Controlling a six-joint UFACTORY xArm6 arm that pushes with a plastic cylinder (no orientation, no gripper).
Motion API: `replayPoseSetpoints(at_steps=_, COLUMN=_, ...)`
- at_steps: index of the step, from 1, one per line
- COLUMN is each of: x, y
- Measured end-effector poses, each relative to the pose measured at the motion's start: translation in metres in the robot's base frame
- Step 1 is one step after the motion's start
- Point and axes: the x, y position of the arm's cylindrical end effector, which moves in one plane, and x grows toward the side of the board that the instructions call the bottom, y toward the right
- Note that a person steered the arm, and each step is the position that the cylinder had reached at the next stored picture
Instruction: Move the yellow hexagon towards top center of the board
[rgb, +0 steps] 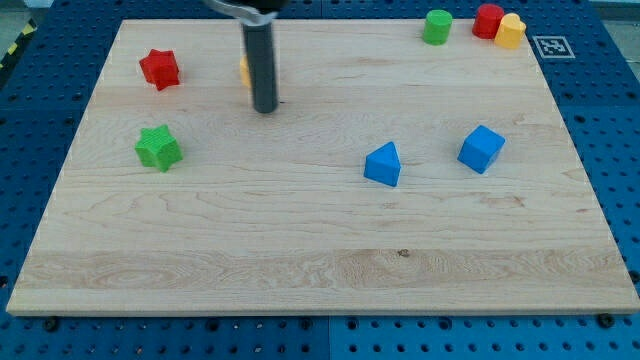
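The yellow hexagon (244, 70) is mostly hidden behind my rod; only a thin yellow-orange sliver shows at the rod's left side, in the upper left part of the board. My tip (265, 109) rests on the board just below and right of that sliver, close to or touching the block; I cannot tell which.
A red star (159, 68) lies at upper left, a green star (158, 147) at left. A blue triangular block (383, 164) and a blue cube (481, 148) lie right of centre. A green cylinder (437, 27), a red block (488, 21) and a yellow block (511, 31) sit at the top right.
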Motion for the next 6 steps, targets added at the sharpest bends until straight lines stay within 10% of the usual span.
replayPoseSetpoints(at_steps=2, x=-0.047, y=-0.048)
replayPoseSetpoints(at_steps=5, x=-0.077, y=0.146)
replayPoseSetpoints(at_steps=6, x=-0.066, y=0.120)
